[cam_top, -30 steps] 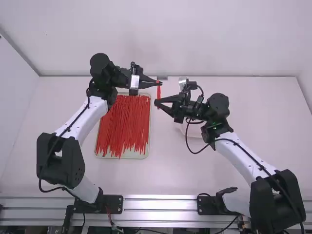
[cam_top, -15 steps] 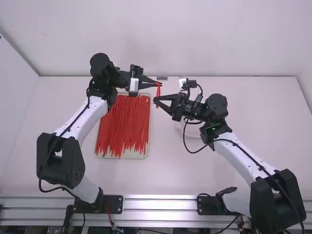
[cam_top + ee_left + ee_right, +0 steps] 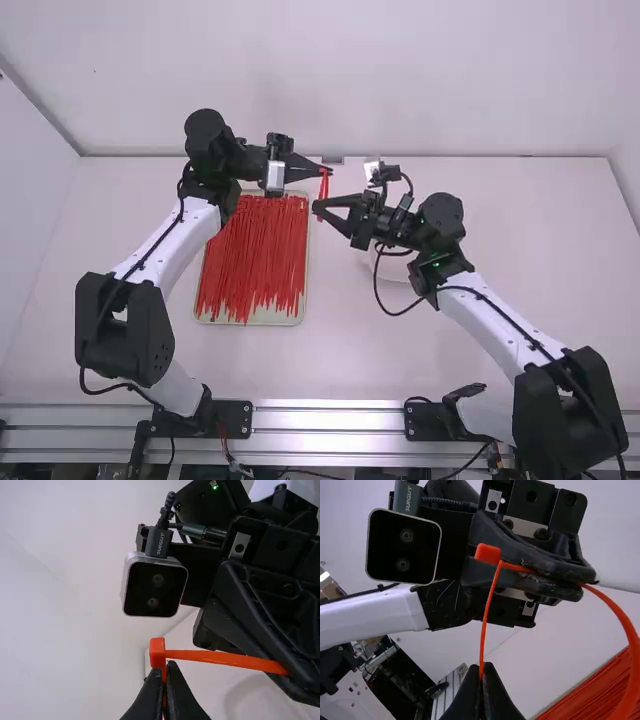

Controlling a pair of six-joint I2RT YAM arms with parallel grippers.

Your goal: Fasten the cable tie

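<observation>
— Where is the cable tie (image 3: 323, 190)?
— Held in the air between the arms. The left pincer (image 3: 161, 676) is clenched on its head, the right pincer (image 3: 481, 674) on its tail.
— Is it threaded?
— Probably, though I can't tell. Next the right pincer opens.
— And the tray (image 3: 250, 322)?
— It sits on the table (image 3: 520, 200), full of spare ties (image 3: 255, 250).

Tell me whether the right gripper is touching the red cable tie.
Touching. In the right wrist view the right gripper is shut on the strap of the cable tie.
</observation>
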